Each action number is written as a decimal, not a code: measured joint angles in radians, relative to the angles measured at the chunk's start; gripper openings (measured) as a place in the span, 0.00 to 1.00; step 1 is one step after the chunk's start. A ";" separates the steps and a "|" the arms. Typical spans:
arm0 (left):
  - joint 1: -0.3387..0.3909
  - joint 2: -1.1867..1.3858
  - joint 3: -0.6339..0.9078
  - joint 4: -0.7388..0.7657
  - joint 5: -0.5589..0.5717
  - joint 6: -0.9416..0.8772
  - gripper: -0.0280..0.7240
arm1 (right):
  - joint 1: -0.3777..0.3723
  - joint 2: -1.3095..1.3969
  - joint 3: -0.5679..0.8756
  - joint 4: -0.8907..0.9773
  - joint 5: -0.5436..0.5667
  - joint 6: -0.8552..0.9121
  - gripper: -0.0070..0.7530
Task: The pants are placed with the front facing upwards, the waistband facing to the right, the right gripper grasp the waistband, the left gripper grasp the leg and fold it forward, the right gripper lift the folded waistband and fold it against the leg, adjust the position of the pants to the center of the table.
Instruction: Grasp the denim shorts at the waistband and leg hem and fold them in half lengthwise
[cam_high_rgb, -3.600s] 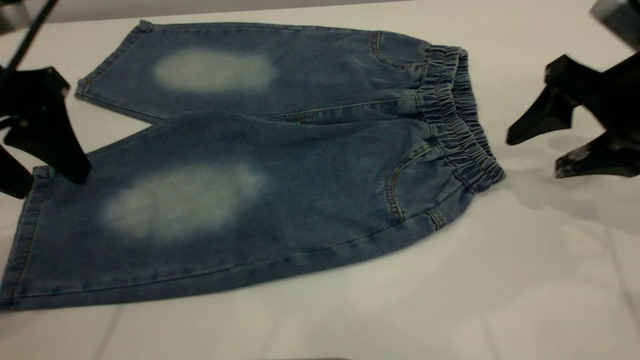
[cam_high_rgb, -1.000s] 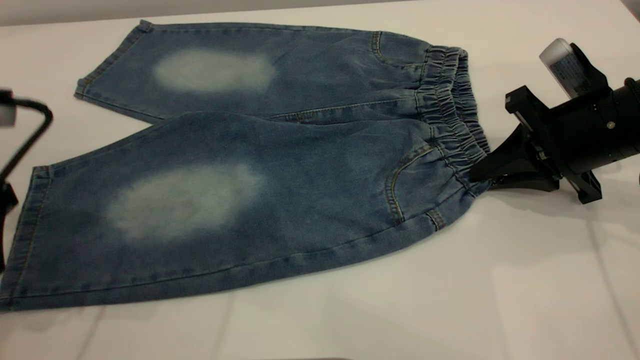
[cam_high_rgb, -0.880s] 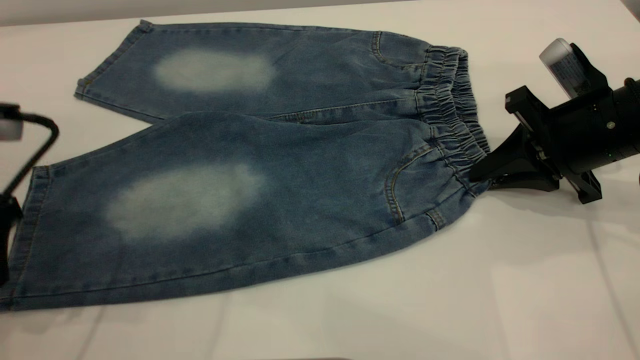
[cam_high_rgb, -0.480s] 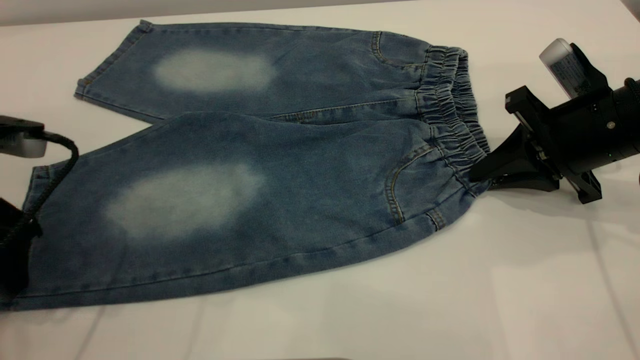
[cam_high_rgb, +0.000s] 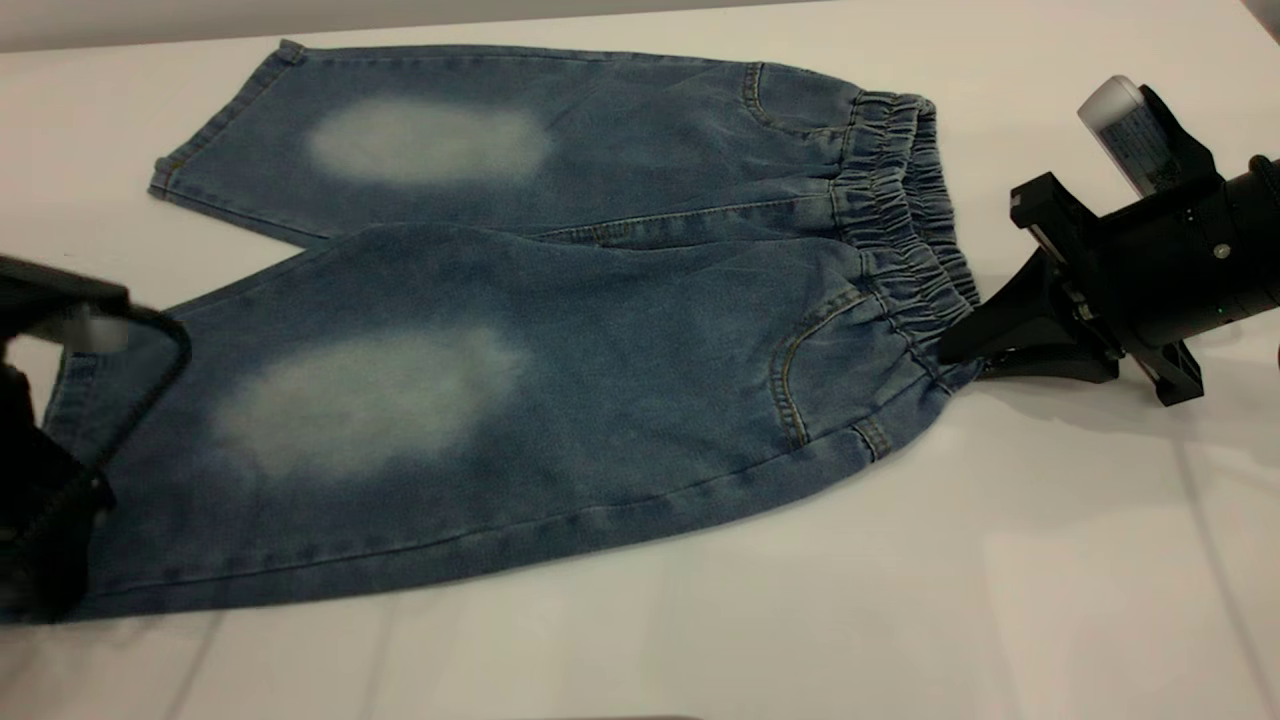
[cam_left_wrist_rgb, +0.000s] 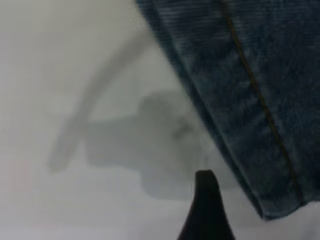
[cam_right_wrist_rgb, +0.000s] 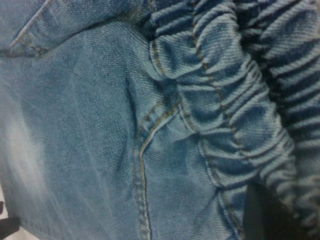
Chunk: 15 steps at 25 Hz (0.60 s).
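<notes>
While the right gripper (cam_high_rgb: 965, 348) has its fingers clamped on the near end of the waistband (cam_high_rgb: 905, 230), the left gripper (cam_left_wrist_rgb: 206, 210) hovers beside the near leg's hem corner at the left; whether its fingers are apart I cannot tell. The pants (cam_high_rgb: 520, 330) lie flat, front up, toward the far left of the table (cam_high_rgb: 900, 580). I'd bring the left fingertips low onto that hem and pinch both layers before either arm lifts, so the fold comes over square

The right gripper (cam_high_rgb: 965, 345) is matte black with wedge-shaped jaws, small screws, and a white labelled cylinder (cam_high_rgb: 1125, 130). The left gripper (cam_high_rgb: 40, 530) is black, trailing a braided cable (cam_high_rgb: 150, 385).
</notes>
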 joint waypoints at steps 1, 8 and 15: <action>-0.010 0.003 -0.002 0.005 0.000 0.000 0.70 | 0.000 0.000 0.000 0.000 0.000 -0.001 0.08; -0.068 0.022 -0.007 0.030 0.014 0.001 0.69 | 0.000 0.001 0.000 0.002 0.000 -0.001 0.09; -0.077 0.026 -0.008 -0.007 0.025 0.000 0.31 | 0.000 0.002 0.000 0.004 0.003 -0.001 0.09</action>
